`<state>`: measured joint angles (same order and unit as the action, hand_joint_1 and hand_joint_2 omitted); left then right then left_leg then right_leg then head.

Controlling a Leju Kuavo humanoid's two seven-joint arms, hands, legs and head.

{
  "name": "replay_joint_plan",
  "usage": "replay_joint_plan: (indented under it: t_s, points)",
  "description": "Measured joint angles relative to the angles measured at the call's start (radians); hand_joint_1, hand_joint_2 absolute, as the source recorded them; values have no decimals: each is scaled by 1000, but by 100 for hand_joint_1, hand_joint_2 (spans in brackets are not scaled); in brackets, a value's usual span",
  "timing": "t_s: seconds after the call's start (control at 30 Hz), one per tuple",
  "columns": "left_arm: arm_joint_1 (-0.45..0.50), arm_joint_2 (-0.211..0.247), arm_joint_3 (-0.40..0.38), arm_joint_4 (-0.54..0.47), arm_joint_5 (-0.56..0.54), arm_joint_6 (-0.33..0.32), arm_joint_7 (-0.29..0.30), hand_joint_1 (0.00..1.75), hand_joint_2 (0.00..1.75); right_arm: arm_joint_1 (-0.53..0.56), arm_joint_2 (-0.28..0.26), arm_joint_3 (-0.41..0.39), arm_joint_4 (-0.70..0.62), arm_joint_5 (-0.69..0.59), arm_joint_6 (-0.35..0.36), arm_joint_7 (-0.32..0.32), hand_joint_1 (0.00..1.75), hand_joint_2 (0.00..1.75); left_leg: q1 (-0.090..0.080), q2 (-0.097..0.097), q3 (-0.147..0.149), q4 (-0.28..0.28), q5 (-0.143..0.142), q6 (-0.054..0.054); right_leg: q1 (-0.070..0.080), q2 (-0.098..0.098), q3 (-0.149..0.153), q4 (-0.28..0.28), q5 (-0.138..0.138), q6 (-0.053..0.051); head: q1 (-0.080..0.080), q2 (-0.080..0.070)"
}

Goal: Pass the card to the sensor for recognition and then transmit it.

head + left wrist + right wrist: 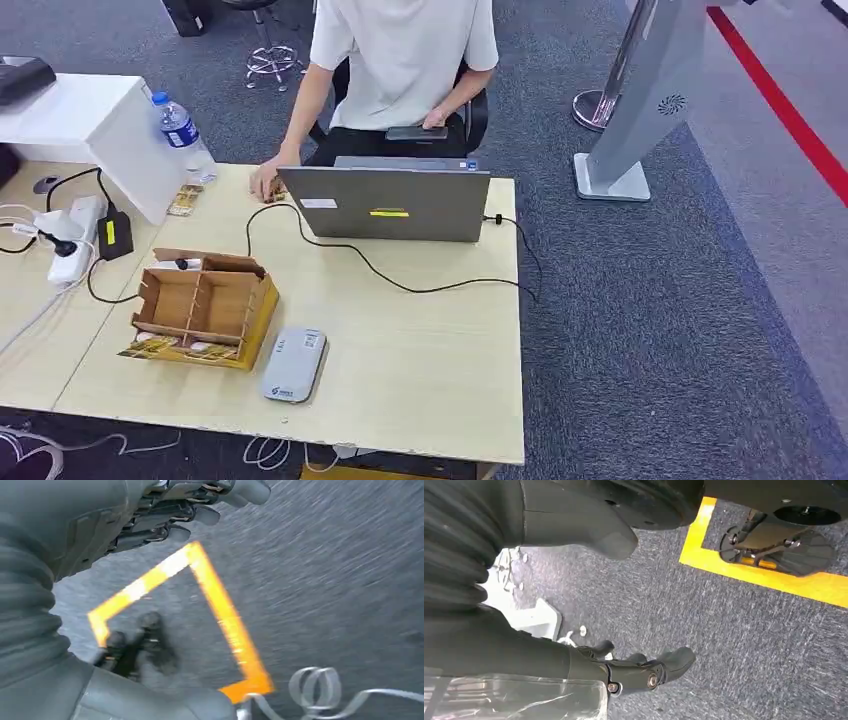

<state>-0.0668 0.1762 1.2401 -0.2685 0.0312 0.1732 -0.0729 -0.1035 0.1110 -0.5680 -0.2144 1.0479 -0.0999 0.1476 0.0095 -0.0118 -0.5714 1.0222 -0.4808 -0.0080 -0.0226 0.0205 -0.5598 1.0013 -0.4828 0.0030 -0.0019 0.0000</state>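
On the tabletop (420, 340), cards sit in a cardboard box (205, 305) beside the grey sensor (293, 364) (light, stiff, slippery; best pinched by an edge). Left hand (190, 505) hangs over carpet, fingers loosely apart, holding nothing; right hand (639, 672) likewise.

grey carpet floor (640, 300) with a red stripe (780, 100), pale wooden table (420, 370), white cabinet (90, 115).

On the table (420, 370), a card reader (293, 364) lies just right of a cardboard box (203, 306), with a laptop (385, 203) behind them and a person (400, 60) beyond it.
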Motion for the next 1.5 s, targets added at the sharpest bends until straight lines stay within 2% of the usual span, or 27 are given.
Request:
replay_joint_plan:
  t_s: [0.17, 0.2, 0.27, 0.3, 0.43, 0.63, 0.67, 0.73, 0.83, 0.9, 0.97, 1.0, 1.03, 1.07, 1.1, 1.17, 1.27, 1.33, 1.4, 1.5]
  points:
    - [-5, -38, -36, 14, -20, -51, -4, 0, 175, -2, 0, 7, 0, 5, 3, 6, 0, 175, 0, 0, 0, 0, 0, 0, 0, 0, 0, 0, 0, 0, -2, 0]
    - [-5, -42, -40, 15, -8, -68, -16, 0, 0, -3, 0, 8, 0, 5, 4, 6, 0, 175, 1, 0, 0, 0, 0, 0, 1, 0, 0, 0, 0, 0, -1, 0]
    - [-6, -44, -40, 15, 16, -92, -46, 0, 0, -4, 0, 8, 0, 5, 6, 6, 0, 175, 1, 0, 0, 0, 0, 0, 1, 0, 0, 0, 0, 0, -1, 0]
    - [-5, -43, -40, 15, 33, -103, -102, 0, 175, -4, 0, 8, 0, 1, 4, 6, 0, 175, 2, 0, 0, 0, 0, 0, 1, 0, 0, 0, 0, 0, -1, 0]
    - [-6, -11, -40, 13, 51, -89, -329, 0, 175, 2, 0, 6, 0, -15, -15, -3, 0, 175, 3, 0, 0, 0, 0, 0, 4, 0, 0, 0, 0, 0, -2, 0]
    - [-7, 49, -40, -24, 11, -59, -557, 0, 175, 21, -1, -7, 0, -34, -37, -24, 0, 175, 4, 0, 0, 0, 0, -1, 5, 0, 0, 0, 0, -1, -2, 0]
    - [-5, 55, -40, -57, -18, -56, -593, 0, 175, 24, -1, -11, 0, -39, -44, -29, 0, 175, 4, 0, 0, 0, 0, -1, 5, 0, 0, 0, 0, -1, -2, 0]
    - [3, 50, -47, -145, -72, -50, -620, 0, 175, 31, -1, -18, 0, -44, -52, -37, 0, 175, 4, 0, -1, 0, 0, -1, 5, 0, 0, 0, 0, -1, -1, 0]
    - [21, 18, -88, -351, -176, -7, -628, 0, 175, 38, -1, -32, 2, -46, -56, -40, 0, 175, 3, 0, -1, 0, 0, -1, 4, 0, 0, 0, 0, -1, -1, 0]
    - [42, -17, -138, -493, -251, 63, -631, 0, 175, 40, -1, -36, 2, -45, -57, -40, 0, 175, 3, 0, -1, 0, 0, -1, 5, 0, 0, 0, 0, -1, 0, 0]
    - [82, -51, -229, -663, -315, 176, -632, 0, 175, 40, -1, -39, 2, -40, -58, -40, 0, 175, 4, 0, -1, 1, 0, -1, 5, 0, 0, 0, 0, -1, 0, 0]
    - [99, -56, -261, -700, -333, 212, -632, 0, 175, 40, -1, -39, 2, -38, -58, -40, 0, 175, 3, 0, -1, 1, 0, -1, 4, 0, 0, 0, 0, -1, 0, 0]
    - [119, -62, -326, -787, -381, 302, -633, 0, 175, 41, -1, -40, 2, -32, -58, -38, 0, 175, 3, 0, -1, 2, 0, -1, 4, 0, 0, 0, 0, -1, -1, 0]
    - [145, -66, -376, -840, -416, 361, -633, 0, 175, 40, 0, -41, 3, -29, -57, -36, 0, 175, 3, 0, -1, 2, 0, -1, 4, 0, 0, 0, 0, -1, -1, 0]
    - [164, -67, -434, -890, -472, 424, -633, 0, 175, 40, 0, -43, 3, -25, -57, -33, 0, 175, 3, 0, -1, 2, 0, -1, 4, 0, -1, 0, 0, -1, -1, 0]
    - [192, -72, -519, -962, -640, 495, -633, 0, 175, 38, 2, -45, 3, -16, -54, -22, 0, 175, 3, -2, -2, 2, 0, -1, 4, -2, 0, 0, 0, -1, -1, 0]
    - [218, -90, -591, -1057, -936, 515, -633, 0, 175, 33, 5, -45, 3, -10, -53, -8, 0, 175, 3, -1, -2, 2, 0, -1, 4, -2, 0, 0, 0, -1, -1, 0]
    - [234, -99, -607, -1095, -1069, 516, -612, 0, 175, 31, 6, -47, 3, -9, -53, -1, 0, 175, 3, 0, -1, 2, 0, -1, 4, 0, 0, 0, 0, -1, -1, 0]
    - [259, -98, -636, -1130, -1188, 512, -553, 0, 175, 30, 6, -50, 3, -9, -51, 5, 0, 175, 3, -1, -1, 2, 0, -1, 4, 0, -1, 0, 0, -1, -2, 0]
    - [297, -68, -697, -1166, -1276, 449, -407, 0, 175, 28, 6, -54, 3, -9, -47, 8, 0, 175, 3, -1, -1, 2, 0, -1, 4, -1, -1, 0, 0, -1, -2, 0]
